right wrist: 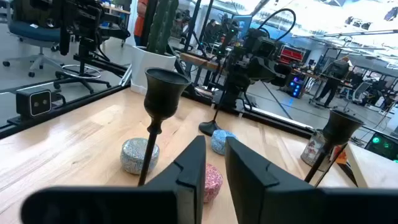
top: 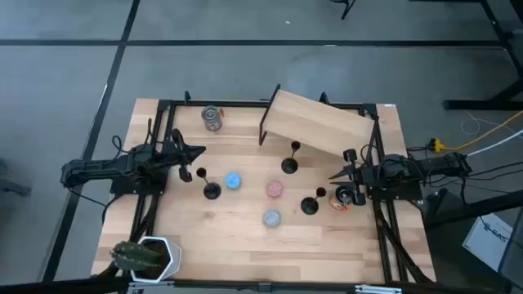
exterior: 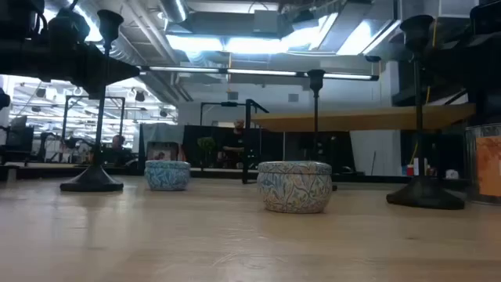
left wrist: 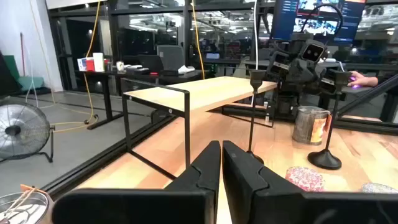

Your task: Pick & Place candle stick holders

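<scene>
Wooden shelf [top: 315, 122] behind holders [top: 289, 166] — discs [top: 274, 189] between, can [top: 212, 118] far-left.

A grey floor [top: 245, 73] crossed by dark lines spreads around the wooden desk [top: 237, 237], and a yellow cable [top: 490, 131] trails across it on one side. Bright strip lights [exterior: 258, 39] hang among pipes under the open ceiling. Farther back stand an office chair [left wrist: 169, 59], a round fan [left wrist: 23, 134] on the floor and screens [left wrist: 317, 18] mounted high.
</scene>
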Motion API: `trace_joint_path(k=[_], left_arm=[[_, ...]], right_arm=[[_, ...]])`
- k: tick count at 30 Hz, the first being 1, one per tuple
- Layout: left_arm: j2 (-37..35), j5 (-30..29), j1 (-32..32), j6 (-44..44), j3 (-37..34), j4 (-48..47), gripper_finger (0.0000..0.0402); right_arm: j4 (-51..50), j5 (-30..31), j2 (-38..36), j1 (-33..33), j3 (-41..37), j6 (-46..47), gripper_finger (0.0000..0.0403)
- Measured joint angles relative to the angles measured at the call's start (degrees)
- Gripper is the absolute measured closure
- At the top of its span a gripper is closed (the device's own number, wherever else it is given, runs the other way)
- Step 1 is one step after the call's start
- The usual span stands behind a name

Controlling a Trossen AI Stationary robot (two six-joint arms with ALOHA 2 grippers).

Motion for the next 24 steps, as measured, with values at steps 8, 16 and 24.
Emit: trace_joint_path(k=[8,16,24], left_arm=[[0.0,0.0,0.0,0.0,0.0,0.0,0.0393],[0.0,0.0,0.0,0.0,0.0,0.0,0.0393],[0.0,0.0,0.0,0.0,0.0,0.0,0.0392]], right_arm=[[0.0,0.0,0.0,0.0,0.0,0.0,0.0338],[0.0,0.0,0.0,0.0,0.0,0.0,0.0338],[0.0,0.0,0.0,0.0,0.0,0.0,0.0338]])
